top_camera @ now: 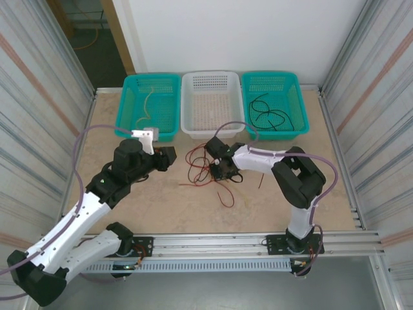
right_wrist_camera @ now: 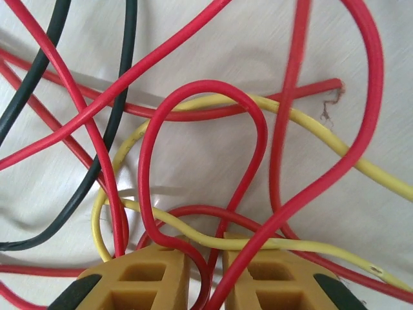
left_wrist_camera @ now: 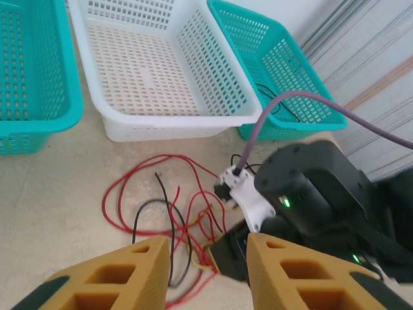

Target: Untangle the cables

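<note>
The tangle of red, black and yellow cables (top_camera: 210,173) lies knotted right under the right pincer (right_wrist_camera: 205,258), which is partly open around a red strand (right_wrist_camera: 206,84). The left pincer (left_wrist_camera: 208,244) hovers just beside, parted and empty. Beyond both, a pale cable (top_camera: 147,103) and a black cable (top_camera: 268,111) already lie in the left teal basket (top_camera: 150,76) and the right teal basket (top_camera: 270,75). I'd say most is left.

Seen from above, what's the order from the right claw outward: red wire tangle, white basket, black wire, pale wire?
From the right gripper:
1. red cable tangle, between its parted fingers.
2. white basket, just beyond, in the middle.
3. black cable, in the right teal basket.
4. pale yellow cable, in the left teal basket.
</note>
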